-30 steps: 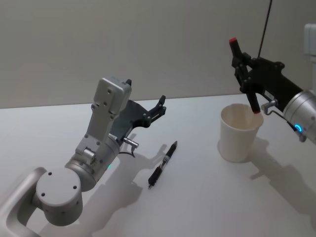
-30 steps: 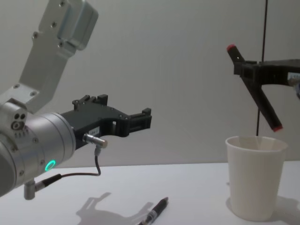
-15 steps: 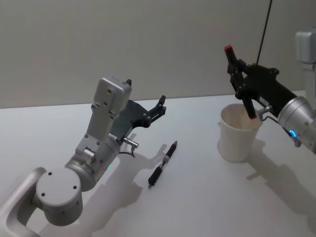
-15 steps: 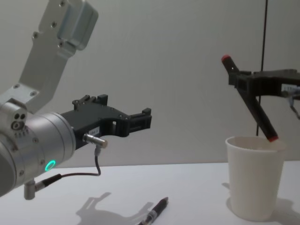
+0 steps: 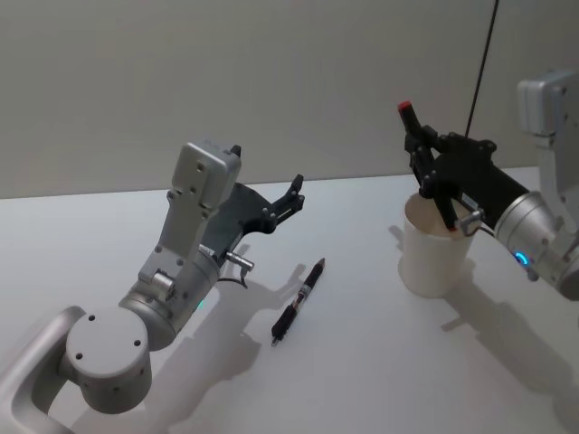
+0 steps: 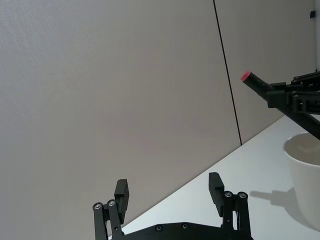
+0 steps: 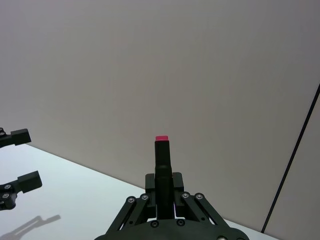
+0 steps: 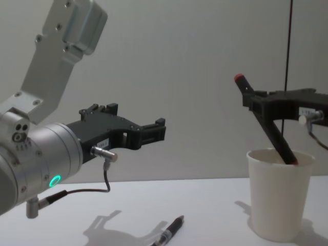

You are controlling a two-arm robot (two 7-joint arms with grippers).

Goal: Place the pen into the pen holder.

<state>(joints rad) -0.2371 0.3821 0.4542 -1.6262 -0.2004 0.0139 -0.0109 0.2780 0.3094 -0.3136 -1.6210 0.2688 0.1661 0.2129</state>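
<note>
So the right gripper [image 5: 432, 172] is clenching a black pen with a red end cap [image 5: 409, 122]. The pen is tilting, and its lower tip is dipping inside the plain white paper cup [image 5: 432, 267] on the right of the white table [image 5: 380, 362]. The left gripper [image 5: 295, 193] is hovering over the left side, jaws spread with nothing in them. A second black pen with a clear middle [image 5: 298, 300] is lying flat on the table, well apart from the cup.

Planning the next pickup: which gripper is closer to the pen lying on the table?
Left. The left gripper hovers open above the loose pen; the right gripper is farther off over the white cup, shut on a red-tipped pen.
</note>
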